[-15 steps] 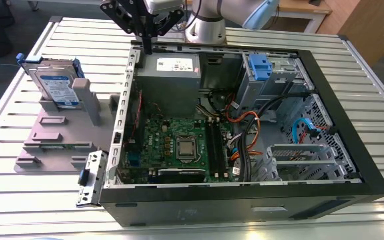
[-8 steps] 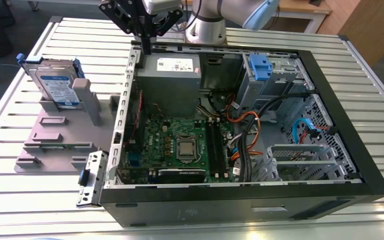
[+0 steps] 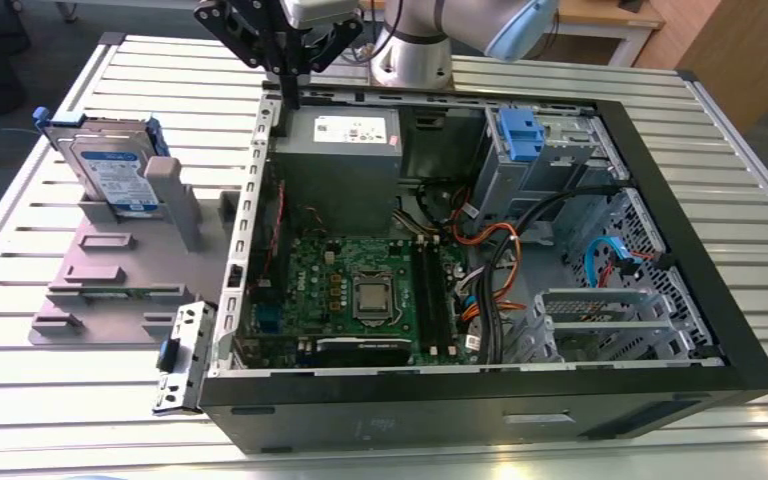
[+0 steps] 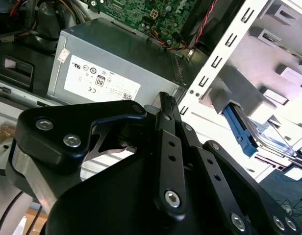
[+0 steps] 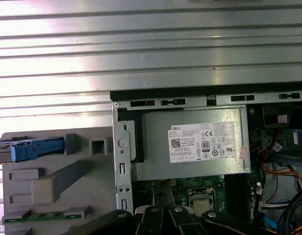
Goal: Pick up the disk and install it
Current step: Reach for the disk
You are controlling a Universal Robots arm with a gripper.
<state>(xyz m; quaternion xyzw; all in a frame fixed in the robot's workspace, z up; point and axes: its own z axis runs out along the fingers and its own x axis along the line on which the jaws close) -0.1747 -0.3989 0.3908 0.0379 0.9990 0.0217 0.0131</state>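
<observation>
The disk (image 3: 108,172), silver-grey with a white-and-blue label and blue rails, stands on edge in a slot of the grey fixture (image 3: 104,275) at the exterior view's left, outside the computer case. My gripper (image 3: 287,92) hangs over the case's far left corner, above the power supply (image 3: 344,140), well apart from the disk. Its black fingers lie together with nothing between them. In the second wrist view the gripper (image 4: 164,100) points at the case edge, with the disk (image 4: 266,137) off to one side. In the first wrist view the disk (image 5: 36,149) is seen edge-on.
The open computer case (image 3: 704,250) lies on a slatted metal table (image 3: 37,400), with motherboard (image 3: 357,290), cables and a drive cage holding a blue clip (image 3: 518,135). A small metal bracket (image 3: 181,355) lies at the case's near left corner. The arm's base (image 3: 411,50) stands behind the case.
</observation>
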